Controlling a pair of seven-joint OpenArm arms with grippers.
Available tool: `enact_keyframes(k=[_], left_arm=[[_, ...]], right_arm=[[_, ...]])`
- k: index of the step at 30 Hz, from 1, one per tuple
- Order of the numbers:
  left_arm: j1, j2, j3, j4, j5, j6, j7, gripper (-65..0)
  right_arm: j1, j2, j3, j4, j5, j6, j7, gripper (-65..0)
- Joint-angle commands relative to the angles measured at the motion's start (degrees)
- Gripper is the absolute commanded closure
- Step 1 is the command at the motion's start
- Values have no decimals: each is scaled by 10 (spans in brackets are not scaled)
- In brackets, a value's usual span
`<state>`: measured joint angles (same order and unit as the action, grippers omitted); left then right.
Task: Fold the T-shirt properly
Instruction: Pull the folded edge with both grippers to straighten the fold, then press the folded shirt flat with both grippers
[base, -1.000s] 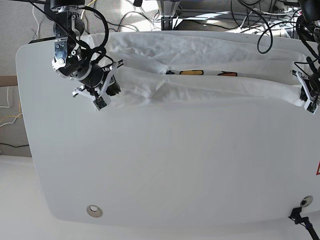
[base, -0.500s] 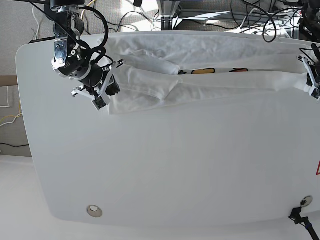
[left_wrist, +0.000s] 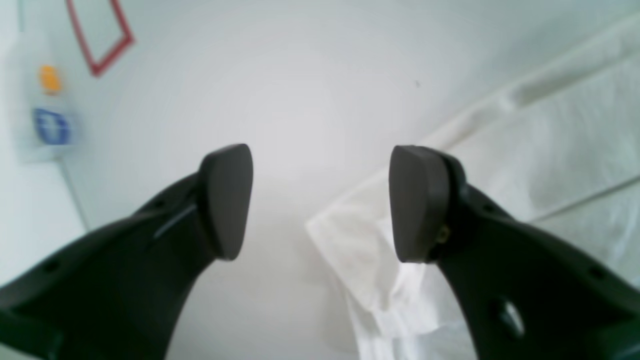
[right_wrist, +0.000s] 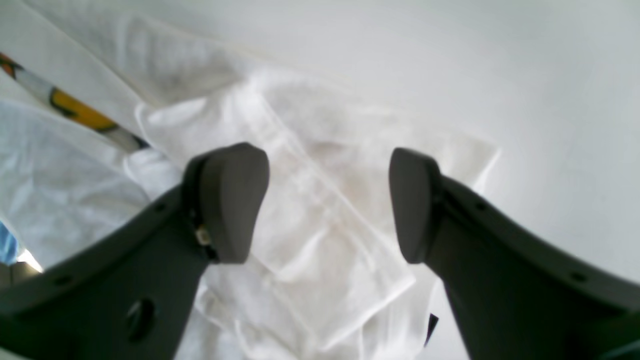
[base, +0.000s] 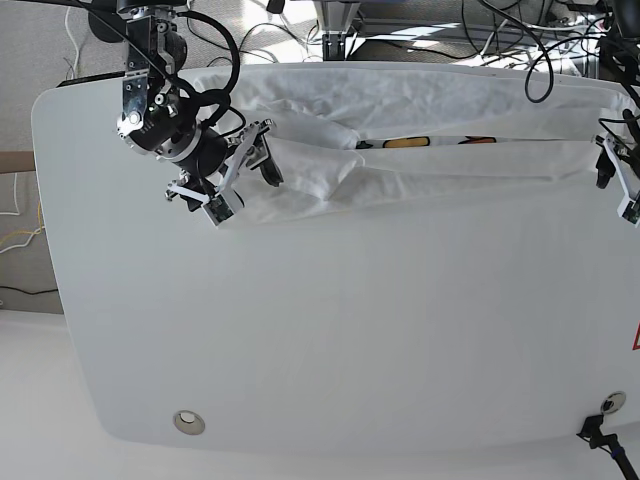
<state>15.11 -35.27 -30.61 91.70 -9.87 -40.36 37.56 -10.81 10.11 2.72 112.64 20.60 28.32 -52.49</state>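
The T-shirt (base: 420, 150) lies folded along the desk's (base: 340, 330) far edge; the near desk is bare. Both left fingers (left_wrist: 420, 200) and right fingers (right_wrist: 230, 200) gape, holding nothing.

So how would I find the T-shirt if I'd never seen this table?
Look at the big white table, then along its far edge. The T-shirt lies there as a long, wrinkly white band running almost from side to side. It is soft cloth on a smooth table, and a thin strip of yellow and orange print peeks from its fold.
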Motion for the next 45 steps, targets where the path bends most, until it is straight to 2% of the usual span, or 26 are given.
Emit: enact_keyframes(k=[1, 5, 6, 9, 10, 11, 12, 14, 15, 18, 24, 28, 32, 36, 41, 45], left_arm=[[-8, -2, -28, 28, -2, 4, -7, -370], [-16, 46, -45, 93, -2, 4, -4, -359], [-5, 65, -42, 99, 1, 4, -2, -359], [23, 86, -19, 102, 1, 4, 8, -358], [32, 91, -10, 101, 1, 4, 9, -343], [40, 100, -6, 99, 2, 4, 9, -291], [47, 107, -5, 98, 2, 4, 9, -220], [56, 118, -5, 85, 2, 4, 9, -33], [56, 120, -5, 72, 2, 4, 9, 0], [57, 120, 2, 32, 9, 4, 9, 0], [9, 120, 63, -51, 89, 4, 8, 0], [-44, 120, 99, -76, 90, 4, 8, 0], [-72, 120, 117, -77, 90, 4, 9, 0], [-79, 120, 97, -28, 88, 4, 9, 0], [-76, 120, 1, 44, 87, 4, 9, 0], [-76, 118, -63, 41, 87, 4, 9, 0]], right_arm=[[4, -20, 4, 11, 1, -1, 14, -348], [-6, -73, 3, 6, 2, -1, 14, -246], [-8, -82, 3, -2, 2, -1, 14, -204], [-11, -90, 3, -35, 2, -1, 14, -4], [-11, -94, 3, -49, 2, -1, 14, 0], [-11, -95, 3, -66, 1, -1, 14, 0], [-11, -95, 3, -82, 1, -1, 14, 0], [-11, -94, 3, -110, 1, -1, 14, 0], [-11, -94, 4, -122, -1, -1, 14, 0], [-9, -91, 6, -149, -4, -1, 15, 0], [-5, -40, 6, -177, -4, -4, 66, 0], [28, -9, 7, -226, -2, -4, 67, 0], [48, 6, 7, -249, -4, -5, 83, 0], [53, 8, 7, -249, -3, -5, 83, 0], [53, 6, 7, -249, -3, -5, 83, 0], [52, 5, 7, -249, 0, -3, 83, 0]])
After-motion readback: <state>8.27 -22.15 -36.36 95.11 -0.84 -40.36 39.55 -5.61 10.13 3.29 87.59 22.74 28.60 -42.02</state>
